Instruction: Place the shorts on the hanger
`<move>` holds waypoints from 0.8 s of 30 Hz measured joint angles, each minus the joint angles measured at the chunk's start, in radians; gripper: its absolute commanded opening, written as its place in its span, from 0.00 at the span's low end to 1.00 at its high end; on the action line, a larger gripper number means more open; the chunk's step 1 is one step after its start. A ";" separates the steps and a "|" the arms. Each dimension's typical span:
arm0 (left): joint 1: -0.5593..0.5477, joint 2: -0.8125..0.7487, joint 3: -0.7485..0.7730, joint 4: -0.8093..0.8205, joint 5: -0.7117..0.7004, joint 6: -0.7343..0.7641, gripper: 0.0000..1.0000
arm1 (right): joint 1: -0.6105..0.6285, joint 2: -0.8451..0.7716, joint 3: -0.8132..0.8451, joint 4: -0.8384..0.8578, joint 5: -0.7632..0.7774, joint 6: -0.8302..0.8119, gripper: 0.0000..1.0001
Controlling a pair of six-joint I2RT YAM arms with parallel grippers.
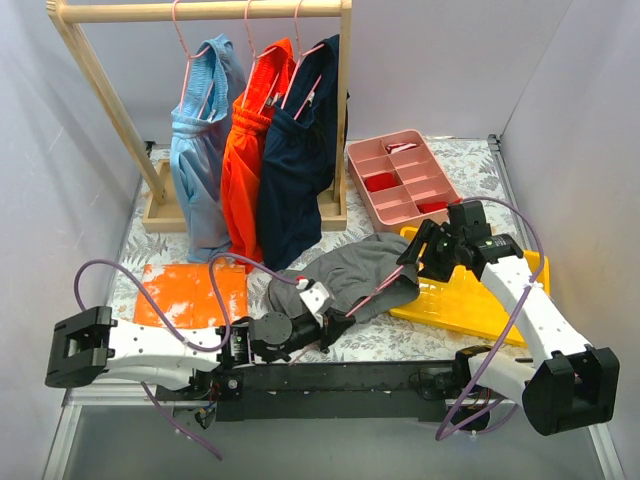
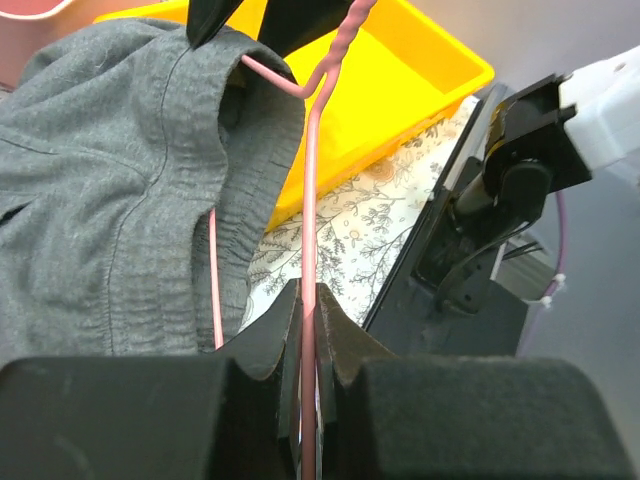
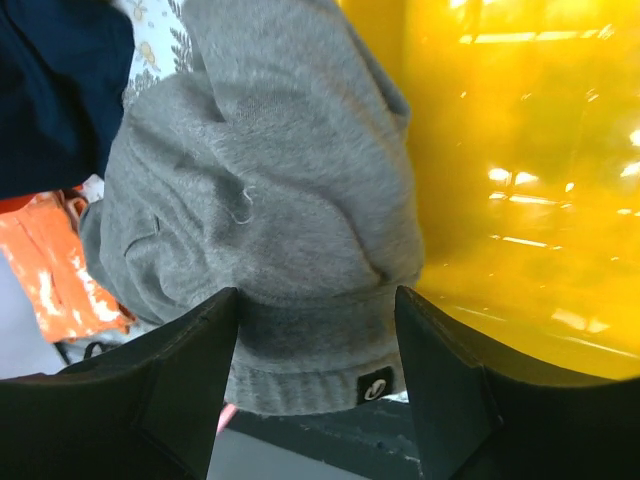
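Note:
The dark grey shorts (image 1: 352, 268) lie crumpled on the table, one edge over the yellow tray (image 1: 480, 292). My left gripper (image 1: 336, 324) is shut on a wire of the pink hanger (image 1: 378, 290), which runs toward the shorts. In the left wrist view the wire (image 2: 309, 200) passes between my closed fingers (image 2: 308, 300), and a second wire runs beside the shorts (image 2: 100, 200). My right gripper (image 1: 420, 255) is open over the shorts' far right edge. In the right wrist view it (image 3: 315, 310) straddles the waistband (image 3: 300, 370) of the shorts, not closed on it.
A pale wooden rail frame (image 1: 200, 12) at the back holds light blue shorts (image 1: 205, 140), an orange garment (image 1: 248, 150) and a navy garment (image 1: 300, 150). A pink compartment tray (image 1: 400, 178) stands back right. A blotched orange plastic sheet lies front left.

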 measured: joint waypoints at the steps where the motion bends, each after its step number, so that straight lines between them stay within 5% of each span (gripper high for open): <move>1: -0.010 0.020 0.004 0.009 -0.006 0.008 0.00 | 0.000 0.002 -0.018 0.010 -0.015 0.010 0.68; 18: -0.083 0.222 0.074 0.141 -0.102 0.143 0.00 | -0.002 -0.051 -0.124 0.130 -0.113 0.096 0.43; 20: -0.084 0.242 0.086 0.140 -0.101 0.146 0.00 | -0.004 -0.051 -0.129 0.137 -0.115 0.100 0.29; 24: -0.085 0.281 0.112 0.121 -0.085 0.143 0.18 | -0.005 -0.051 -0.130 0.142 -0.122 0.127 0.01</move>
